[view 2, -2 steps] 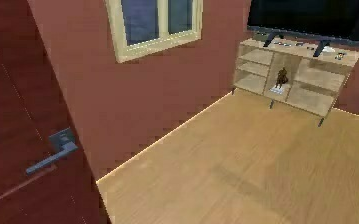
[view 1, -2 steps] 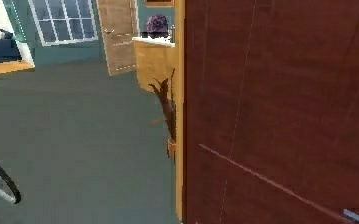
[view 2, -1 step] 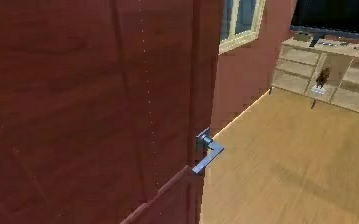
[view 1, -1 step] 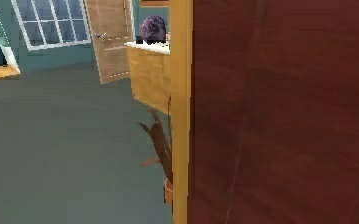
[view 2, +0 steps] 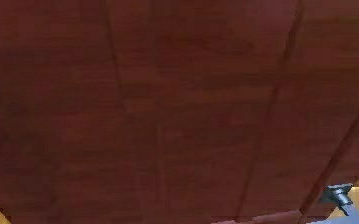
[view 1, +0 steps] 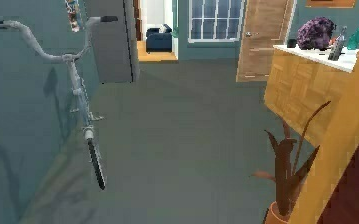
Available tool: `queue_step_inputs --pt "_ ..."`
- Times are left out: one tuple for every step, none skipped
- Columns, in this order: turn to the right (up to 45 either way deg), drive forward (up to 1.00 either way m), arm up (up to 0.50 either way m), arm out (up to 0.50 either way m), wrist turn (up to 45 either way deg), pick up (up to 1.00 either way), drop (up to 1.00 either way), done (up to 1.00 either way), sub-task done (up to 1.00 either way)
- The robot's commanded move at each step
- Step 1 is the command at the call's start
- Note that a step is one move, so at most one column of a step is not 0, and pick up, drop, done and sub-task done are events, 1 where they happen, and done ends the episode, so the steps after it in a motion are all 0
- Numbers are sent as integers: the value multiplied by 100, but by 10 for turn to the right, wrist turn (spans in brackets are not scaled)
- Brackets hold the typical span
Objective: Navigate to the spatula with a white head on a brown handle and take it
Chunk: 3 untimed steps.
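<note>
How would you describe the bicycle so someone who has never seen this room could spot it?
Look to the teal wall on the forward view's left. Against it stands the bicycle, with a pale grey frame and curved handlebars. Its thin black tyre on the floor sets it apart from the plain tall grey cabinet behind it.

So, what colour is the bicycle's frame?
Silver-grey; the bicycle shows best in the forward view.

Bicycle (view 1: 80,92) cropped left, plant pot (view 1: 277,212) cropped
</note>
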Motion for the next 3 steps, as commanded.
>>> queue_step_inputs --pt "0 100 0 0 0 0 0 0 0" --pt "-60 0 0 0 0 0 0 0 0" --pt "0 5 0 0 0 0 0 0 0"
